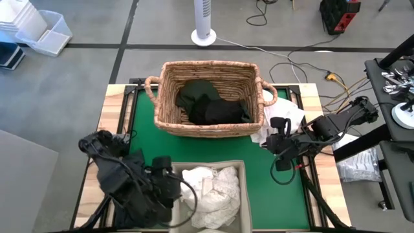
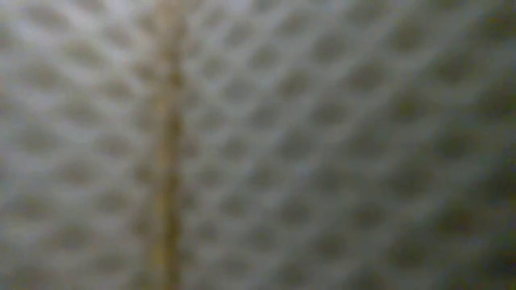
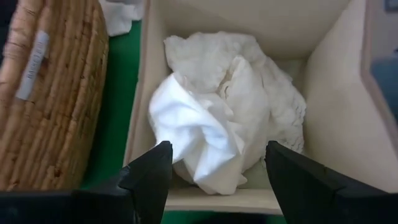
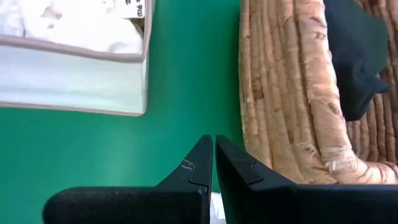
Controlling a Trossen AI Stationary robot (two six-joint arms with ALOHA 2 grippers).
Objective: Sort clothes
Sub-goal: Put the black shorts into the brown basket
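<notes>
From above, my left gripper (image 1: 169, 188) hangs beside the beige fabric bin (image 1: 240, 169) at the counter's near edge, white clothes (image 1: 210, 186) heaped inside; my right gripper (image 1: 275, 144) sits off the wicker basket's (image 1: 208, 70) corner, over a white garment (image 1: 288, 116) lying by the green mat (image 1: 272, 184), whose open strip runs between basket and bin. Dark clothes (image 1: 210, 103) lie in the basket. The low view shows only blurred mesh. My left wrist view shows my jaws released, spread well above the white clothes (image 3: 227, 109) in the bin (image 3: 333, 106). My right wrist view shows my jaws clenched empty over bare mat (image 4: 189, 74), basket wall (image 4: 283, 93) beside them, dark clothes (image 4: 354, 59) within.
</notes>
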